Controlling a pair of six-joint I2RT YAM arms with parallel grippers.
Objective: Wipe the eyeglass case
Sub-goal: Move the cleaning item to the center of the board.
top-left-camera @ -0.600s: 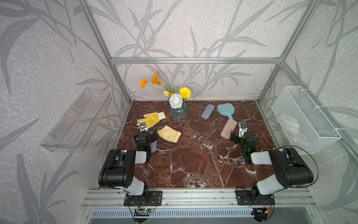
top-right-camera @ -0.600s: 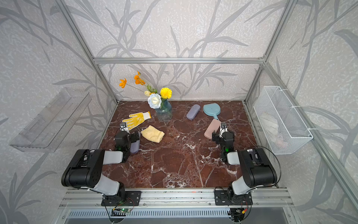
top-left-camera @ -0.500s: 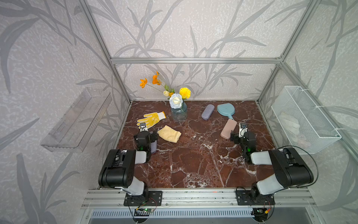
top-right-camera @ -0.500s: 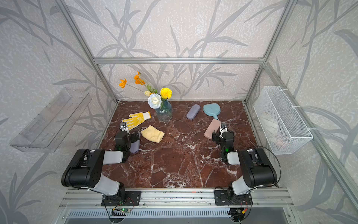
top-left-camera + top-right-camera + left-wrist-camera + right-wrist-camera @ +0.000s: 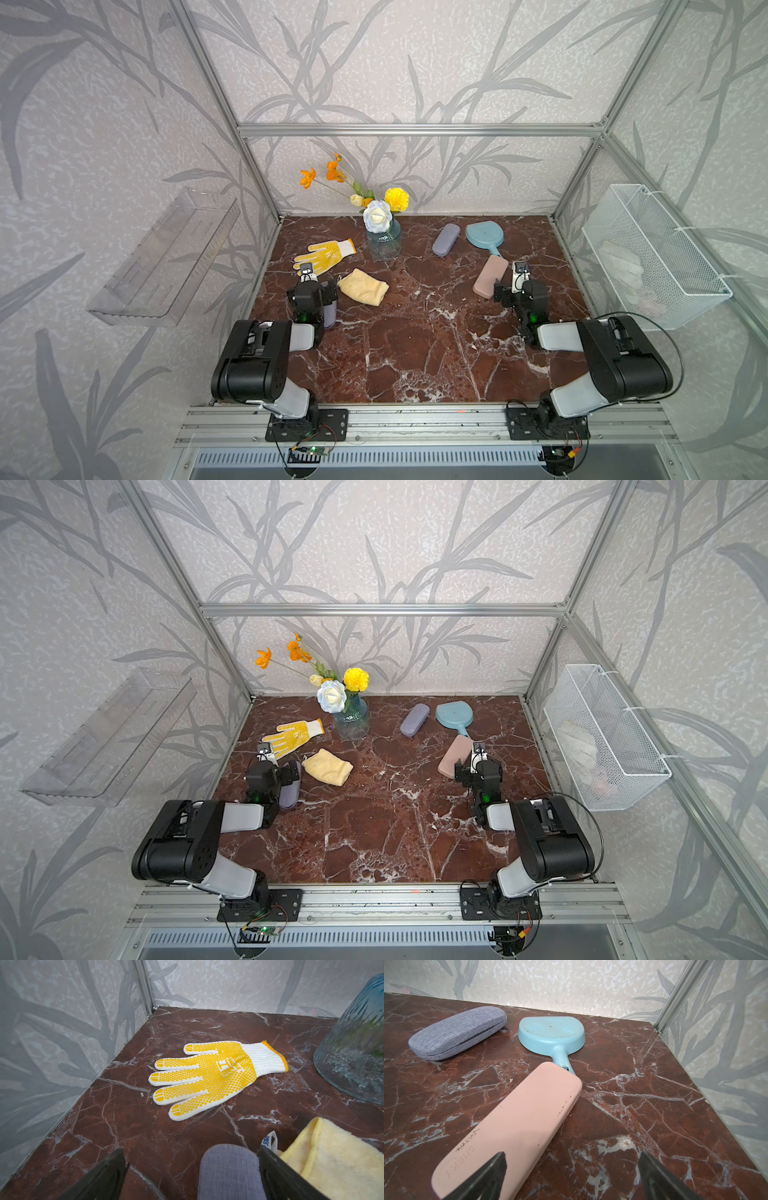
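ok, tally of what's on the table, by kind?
Eyeglass cases: 3 (rear grey case, pink case, near grey case)
Glove: 1
Yellow cloth: 1
Hand mirror: 1
Vase of flowers: 1
Total: 7

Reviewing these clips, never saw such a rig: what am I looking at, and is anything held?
Two robot arms sit at a marble table. The wide pictures look down from above; the close ones come from cameras on the arms' wrists. On it lie a glove, a yellow cloth, a flower vase, a hand mirror, a pink case and a grey case at the back. The left claw is open around a second grey case; the right claw is open by the pink case. Nothing is held.
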